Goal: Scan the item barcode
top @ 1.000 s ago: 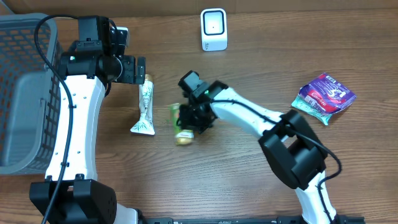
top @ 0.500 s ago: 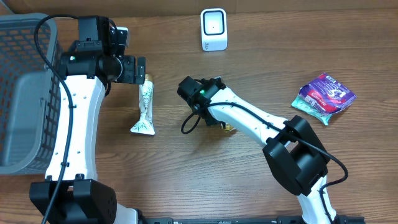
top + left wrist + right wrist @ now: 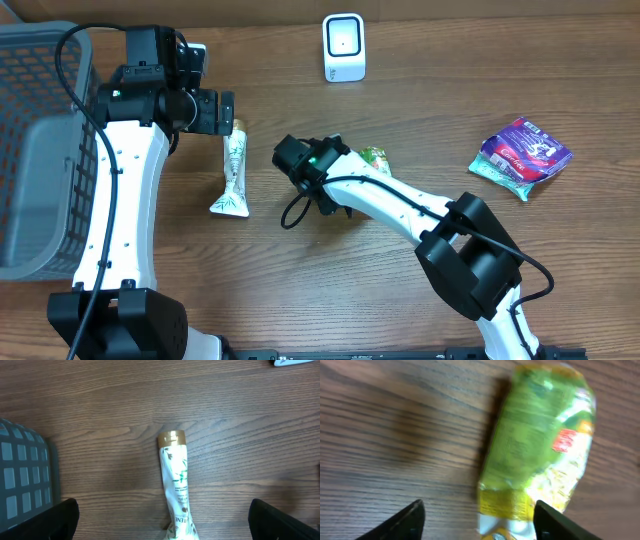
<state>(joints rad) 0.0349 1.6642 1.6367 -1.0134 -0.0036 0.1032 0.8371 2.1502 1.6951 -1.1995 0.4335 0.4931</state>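
Wooden table (image 3: 250, 290) holds the green packet (image 3: 535, 445), lying flat at about six o'clock from the white scanner (image 3: 344, 47). The right gripper (image 3: 479, 522) stands spread, fingers clear of the packet. The left gripper (image 3: 165, 520) gapes wide over a white tube (image 3: 175, 480).

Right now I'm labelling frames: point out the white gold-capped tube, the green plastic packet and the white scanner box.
white gold-capped tube (image 3: 175, 480): left wrist view, mid-body.
green plastic packet (image 3: 534, 442): right wrist view, centre of its face.
white scanner box (image 3: 344, 46): overhead view, front panel.
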